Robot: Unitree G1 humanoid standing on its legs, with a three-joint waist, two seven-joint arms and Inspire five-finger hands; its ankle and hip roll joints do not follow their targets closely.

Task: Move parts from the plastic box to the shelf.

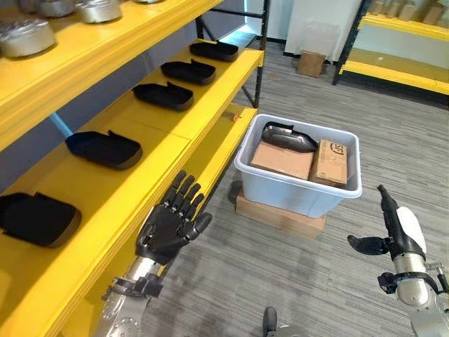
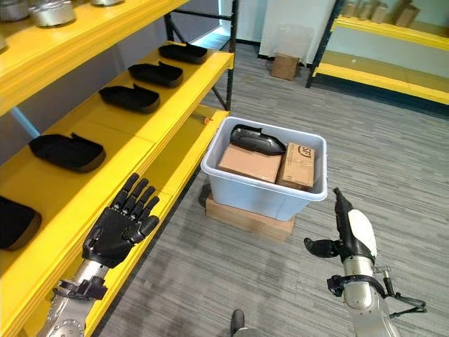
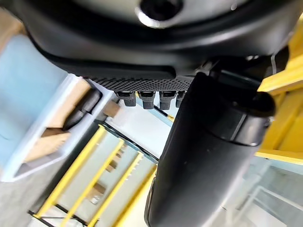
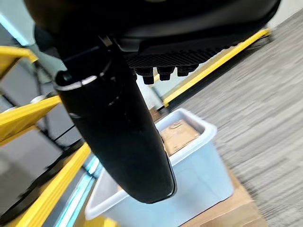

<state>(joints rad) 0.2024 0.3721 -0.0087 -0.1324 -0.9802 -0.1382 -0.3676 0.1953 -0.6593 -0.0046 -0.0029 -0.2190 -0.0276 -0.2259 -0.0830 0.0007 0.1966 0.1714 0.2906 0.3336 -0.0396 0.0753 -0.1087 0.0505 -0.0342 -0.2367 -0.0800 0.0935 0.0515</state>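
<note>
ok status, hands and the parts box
Left hand open, over the shelf edge, empty. Right hand open, empty, short of the plastic box. One black part in box atop cardboard boxes. Nothing in the way.

Straight-fingered robot hand (image 3: 203,156) beside plastic box (image 3: 28,94)

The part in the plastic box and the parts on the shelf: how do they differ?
The part in the box lies tilted on cardboard boxes; the shelf parts lie flat on the yellow shelf. The box part stands alone; the shelf parts form a spaced row. All are dark and similarly shaped.
</note>
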